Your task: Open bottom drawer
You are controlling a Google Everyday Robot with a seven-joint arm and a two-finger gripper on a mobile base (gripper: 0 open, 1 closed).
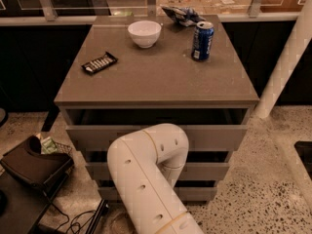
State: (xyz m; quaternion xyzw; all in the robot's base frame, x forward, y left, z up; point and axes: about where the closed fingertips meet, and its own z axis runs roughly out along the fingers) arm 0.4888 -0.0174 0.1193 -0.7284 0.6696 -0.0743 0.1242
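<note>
The grey cabinet [156, 101] shows three drawer fronts below its top. The bottom drawer [197, 193] is the lowest grey strip, near the floor; its handle is hidden behind my arm. My white arm [146, 174] rises from the lower edge, bends at the elbow in front of the top and middle drawer fronts, and folds back down toward the lower drawers. The gripper is hidden behind the arm, so I do not see it. The top drawer front [214, 136] stands slightly out from the cabinet.
On the cabinet top sit a white bowl [144, 33], a blue can [202, 41], a dark snack bar [99, 63] and a crumpled chip bag [181, 14]. A black bag [34, 165] and cables lie on the speckled floor at left. A white post [283, 67] stands at right.
</note>
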